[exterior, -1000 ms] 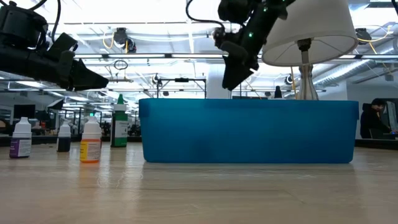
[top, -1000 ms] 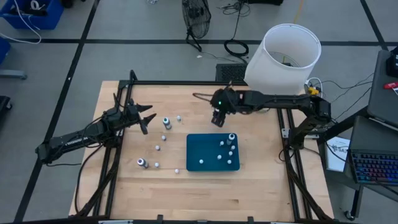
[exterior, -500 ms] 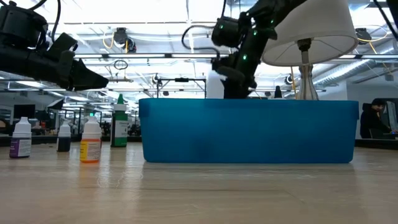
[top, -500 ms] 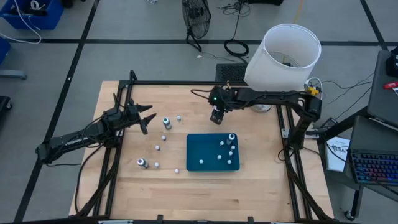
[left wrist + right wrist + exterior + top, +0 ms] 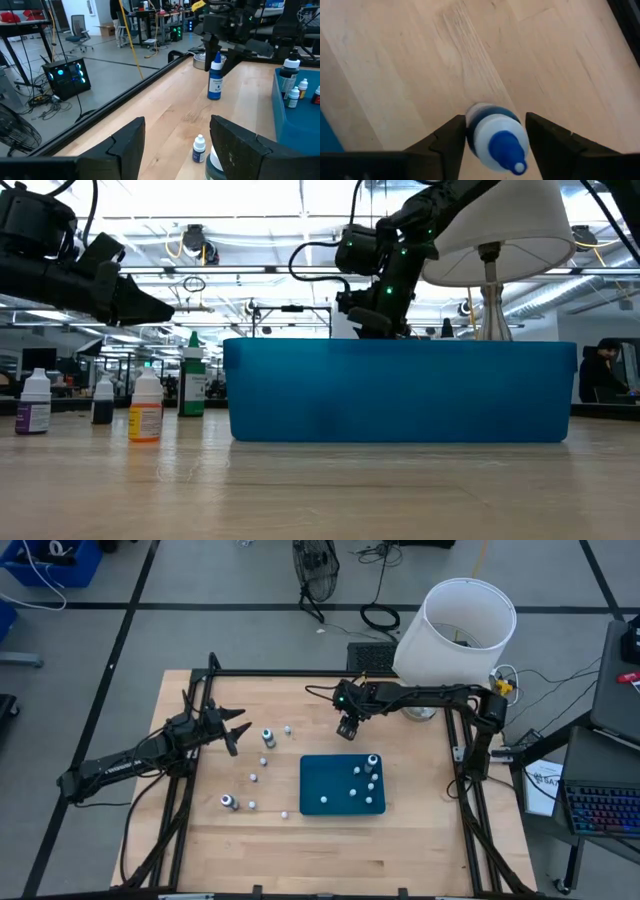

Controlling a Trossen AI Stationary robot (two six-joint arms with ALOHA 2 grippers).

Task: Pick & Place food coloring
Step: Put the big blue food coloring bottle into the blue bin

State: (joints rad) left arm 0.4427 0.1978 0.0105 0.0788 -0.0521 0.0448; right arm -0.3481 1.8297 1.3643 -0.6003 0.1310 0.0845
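Observation:
The food coloring shows as tiny bottles. Several stand loose on the table's left half, one dark-bodied [image 5: 267, 737]. Others stand in the flat teal tray [image 5: 315, 772], among them one [image 5: 372, 762]. A blue-capped bottle [image 5: 494, 136] stands on its base just beyond the tray's far edge. My right gripper [image 5: 347, 727] is down over it, closing on it. My left gripper [image 5: 234, 732] hovers open at the table's left. A small white-capped bottle [image 5: 199, 149] lies ahead of its fingers. My right gripper has the blue-capped bottle between its two fingers, which sit on opposite sides of its upper body [image 5: 470, 131]. The fingers come from above, pointing down. In the left wrist view the bottle [image 5: 215, 85] stands upright with its base [image 5: 214, 97] on the table.
A big white lampshade [image 5: 455, 628] stands at the table's far right corner. Black frame rails run along the table's edges. Several bottles [image 5: 145, 408] stand left of the tray wall [image 5: 400, 390] in the low view. A person [image 5: 605, 375] sits far behind.
My right gripper has come down from above the tray's far edge to the upper body of the blue-capped bottle, drifting slightly toward the far left. The right arm's elbow has drawn in toward the table's middle. My left arm has kept still.

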